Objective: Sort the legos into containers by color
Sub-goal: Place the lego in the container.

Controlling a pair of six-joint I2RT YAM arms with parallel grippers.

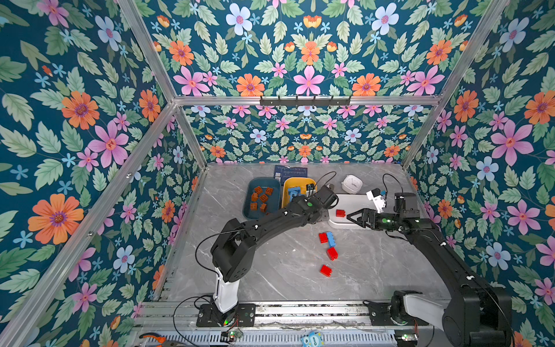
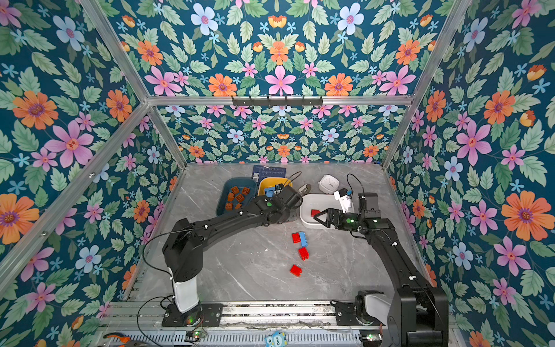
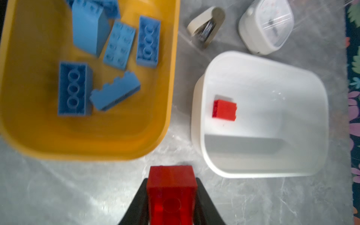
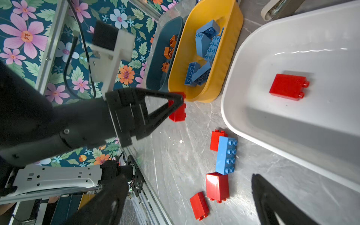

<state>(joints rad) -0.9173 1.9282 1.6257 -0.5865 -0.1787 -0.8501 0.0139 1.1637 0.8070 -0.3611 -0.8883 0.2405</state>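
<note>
- Delivery: left gripper (image 3: 172,202) is clamping bright red plastic brick (image 3: 171,175) toward far edge of grey tabletop (image 1: 270,270), beside shallow white tub (image 3: 253,173).
- Idle right gripper (image 1: 348,216) is gaping, empty.
- Next likely: clearing rim, releasing.

Both arms (image 1: 270,222) are black with white base links (image 1: 225,290).

The worktop (image 1: 285,279) is grey stone with pale streaks. At the back stand a teal tub (image 1: 248,195), a yellow tub (image 1: 300,181) right against it, and a white tub (image 1: 354,202) a little apart. A dark blue card (image 1: 290,172) lies behind the first two. A small white box (image 1: 352,184) and a little beige clip (image 3: 206,27) sit by the white tub's back edge. In the middle lie a blue brick (image 1: 330,239) touching a red brick (image 1: 323,237), then a second red brick (image 1: 332,253) and a third red brick (image 1: 326,270) nearer the front.
</note>
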